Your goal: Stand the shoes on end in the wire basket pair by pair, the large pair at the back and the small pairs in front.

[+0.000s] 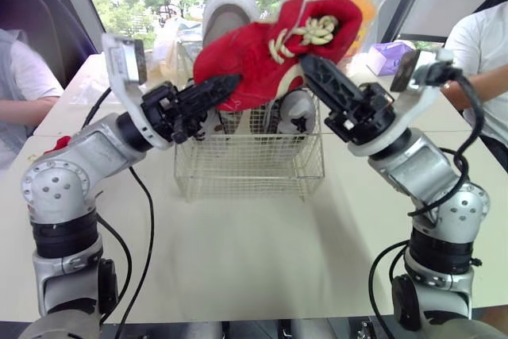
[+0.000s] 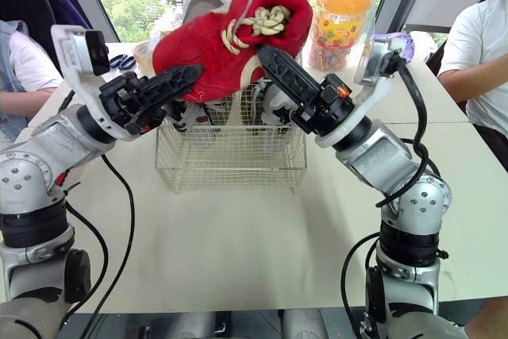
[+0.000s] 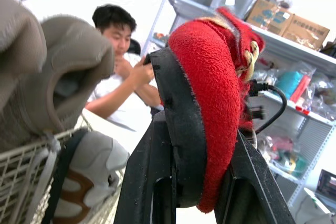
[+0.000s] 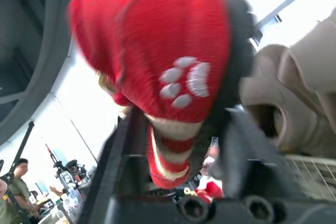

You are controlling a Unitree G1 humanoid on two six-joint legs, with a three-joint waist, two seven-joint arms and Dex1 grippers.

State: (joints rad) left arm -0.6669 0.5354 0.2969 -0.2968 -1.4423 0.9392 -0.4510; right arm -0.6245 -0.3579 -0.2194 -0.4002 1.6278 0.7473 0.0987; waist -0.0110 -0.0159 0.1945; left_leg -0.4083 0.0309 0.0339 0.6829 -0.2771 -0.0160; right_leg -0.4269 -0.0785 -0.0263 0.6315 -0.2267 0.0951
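A red fleece shoe [image 1: 254,49] with cream laces hangs in the air over the wire basket [image 1: 246,168]. My left gripper [image 1: 222,86] is shut on its black sole end [image 3: 181,129], and my right gripper [image 1: 313,65] is closing on its other end, where a white paw print [image 4: 184,80] shows. A large beige pair [image 1: 226,9] stands on end at the back of the basket. A small grey pair [image 1: 298,109] stands in front of it, partly hidden by the red shoe.
A person sits at the table's left [image 1: 20,77] and another at the right [image 1: 484,45]. Behind the basket are an orange-lidded jar [image 2: 341,13] and a purple box [image 1: 389,57]. Something red [image 1: 57,144] lies by my left arm.
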